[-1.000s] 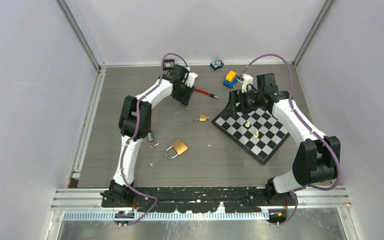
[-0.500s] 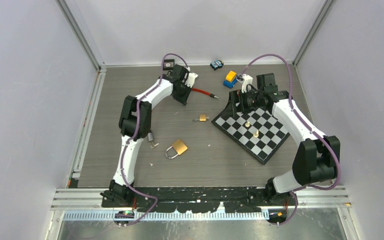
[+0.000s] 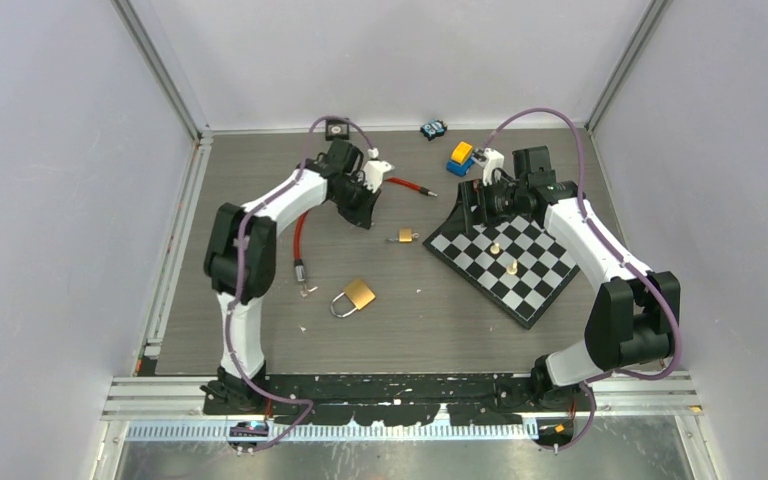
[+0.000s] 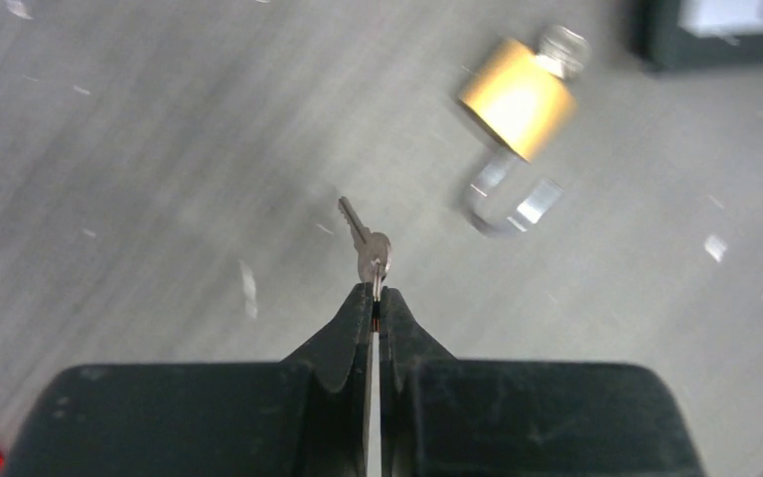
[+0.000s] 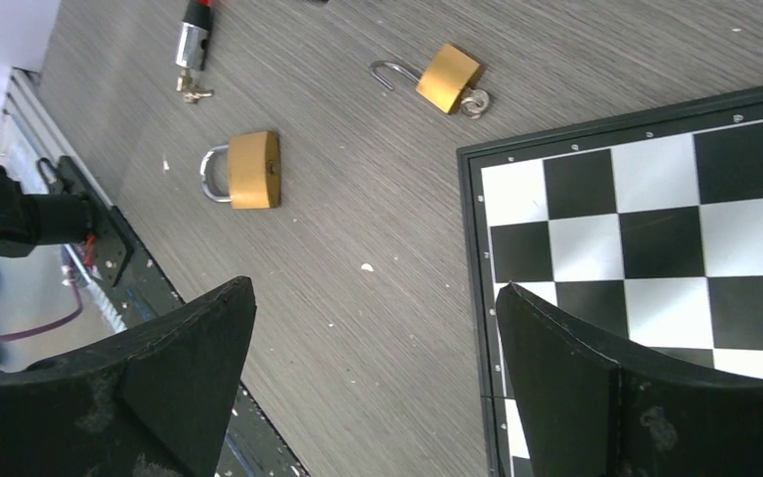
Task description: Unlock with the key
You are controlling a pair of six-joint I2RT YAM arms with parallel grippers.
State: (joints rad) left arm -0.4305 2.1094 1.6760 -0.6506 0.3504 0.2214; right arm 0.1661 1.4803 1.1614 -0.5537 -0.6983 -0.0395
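Observation:
My left gripper [image 4: 374, 290] is shut on a small silver key [image 4: 370, 248], whose blade sticks out past the fingertips above the table. A small brass padlock [image 4: 517, 97] with its shackle swung open lies ahead and to the right of the key, apart from it. In the top view the left gripper [image 3: 365, 216] hovers just left of this small padlock [image 3: 405, 236]. A larger brass padlock [image 3: 359, 294] with a closed shackle lies nearer the bases. My right gripper [image 5: 373, 288] is open and empty over the chessboard's left edge.
A chessboard [image 3: 550, 285] with two pale pieces [image 3: 495, 248] lies at the right. A red cable [image 3: 298, 232] ending in a metal barrel with keys [image 3: 305, 288] lies under the left arm. A blue-and-yellow toy [image 3: 460, 157] and a small dark toy [image 3: 433, 129] stand at the back.
The left arm's elbow has swung left and its gripper has moved nearer and toward the small padlock with the key. The red cable now shows. The right arm has not moved.

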